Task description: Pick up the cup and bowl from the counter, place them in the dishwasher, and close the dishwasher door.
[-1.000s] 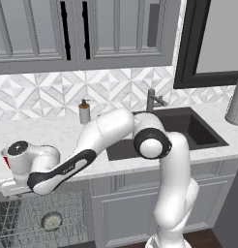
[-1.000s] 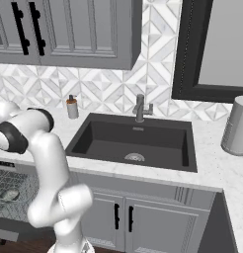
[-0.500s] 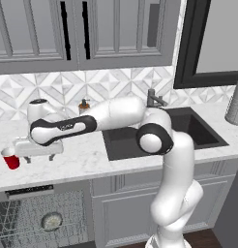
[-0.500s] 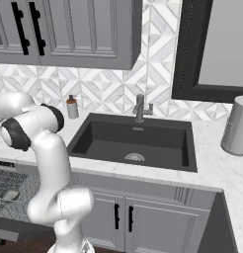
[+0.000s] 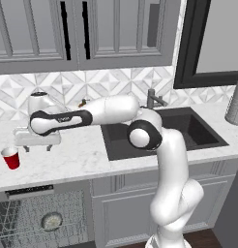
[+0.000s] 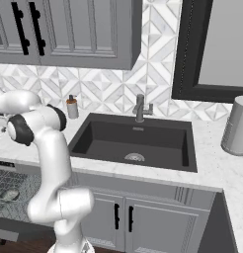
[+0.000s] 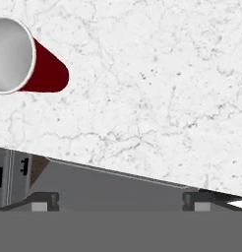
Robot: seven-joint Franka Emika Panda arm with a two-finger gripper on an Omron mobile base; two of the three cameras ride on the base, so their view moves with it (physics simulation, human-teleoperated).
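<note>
Pincer [image 5: 36, 147] wide open, empty, over counter [image 5: 77, 157]; cup [image 5: 11, 158] upright nearby; soap dispenser [image 6: 71, 107] behind arm.

cup [image 5: 11, 158]: looking like smooth red plastic, pale matt inside | counter [image 7: 152, 88]: showing as polished white marble, grey-veined | dishwasher [image 5: 24, 223]: showing thin grey wire racks | bowl [image 5: 52, 221], lower left: looking speckled grey, metallic | sink [image 6: 136, 141]: appearing dark, matt
</note>
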